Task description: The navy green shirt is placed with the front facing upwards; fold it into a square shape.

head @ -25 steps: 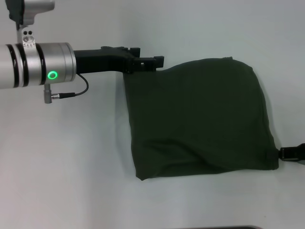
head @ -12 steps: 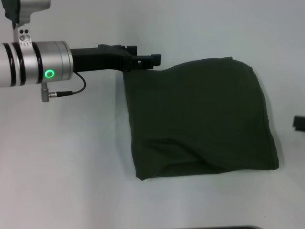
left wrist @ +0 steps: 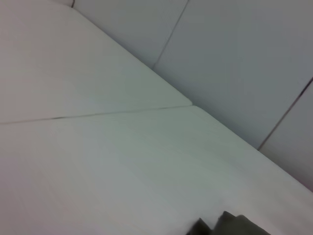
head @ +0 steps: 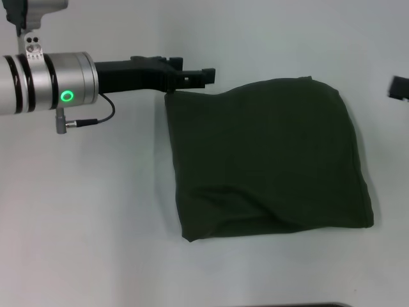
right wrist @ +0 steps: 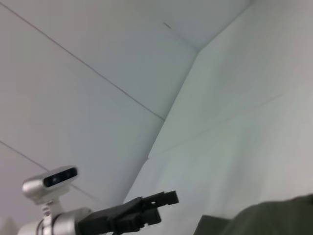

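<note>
Fingers of the left gripper [head: 206, 75] hover at the folded shirt's [head: 268, 160] corner — grip state unclear.

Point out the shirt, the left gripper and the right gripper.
shirt [head: 268, 160], head view, middle of the folded cloth.
left gripper [head: 206, 75], head view, tip, at the shirt's far left corner.
right gripper [head: 399, 87], head view, dark bit at the right edge.

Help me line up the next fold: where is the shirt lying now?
In the head view the navy green shirt lies folded on the white table, right of centre, its far left corner beside the left gripper.
</note>
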`<state>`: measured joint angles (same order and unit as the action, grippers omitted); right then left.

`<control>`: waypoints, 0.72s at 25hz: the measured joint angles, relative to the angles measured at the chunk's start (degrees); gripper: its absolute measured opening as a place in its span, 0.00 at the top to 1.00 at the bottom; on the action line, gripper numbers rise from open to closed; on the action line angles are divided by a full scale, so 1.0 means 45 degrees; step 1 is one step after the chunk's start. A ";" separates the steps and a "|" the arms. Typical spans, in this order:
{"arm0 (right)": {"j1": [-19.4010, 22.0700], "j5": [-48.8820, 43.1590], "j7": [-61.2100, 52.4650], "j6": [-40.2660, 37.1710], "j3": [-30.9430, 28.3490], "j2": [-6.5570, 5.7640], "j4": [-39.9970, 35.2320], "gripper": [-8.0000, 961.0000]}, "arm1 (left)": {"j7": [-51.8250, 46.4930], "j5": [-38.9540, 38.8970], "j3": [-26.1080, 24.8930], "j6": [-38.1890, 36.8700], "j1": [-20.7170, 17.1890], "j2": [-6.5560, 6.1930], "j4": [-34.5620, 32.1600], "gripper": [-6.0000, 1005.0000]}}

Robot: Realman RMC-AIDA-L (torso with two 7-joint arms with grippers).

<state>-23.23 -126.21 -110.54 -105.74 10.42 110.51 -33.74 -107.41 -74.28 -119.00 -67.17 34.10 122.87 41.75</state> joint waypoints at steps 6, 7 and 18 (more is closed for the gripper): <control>-0.0750 -0.0058 -0.0001 0.1777 0.1250 0.0375 0.0690 0.40 | 0.0009 -0.0045 -0.0407 0.0553 0.0001 0.0081 -0.0001 0.07; -0.0850 -0.0059 0.0008 0.2029 0.1493 0.0426 0.0822 0.43 | 0.0014 -0.0050 -0.0516 0.0671 0.0000 0.0111 -0.0001 0.07; -0.1485 -0.0060 0.0036 0.5403 0.3569 0.0996 0.1409 0.85 | 0.0052 -0.0060 -0.1078 0.1133 -0.0034 0.0179 -0.0002 0.07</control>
<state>-29.91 -126.48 -110.38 -81.42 26.48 114.99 -27.40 -107.18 -74.54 -123.85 -62.08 33.95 123.68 41.74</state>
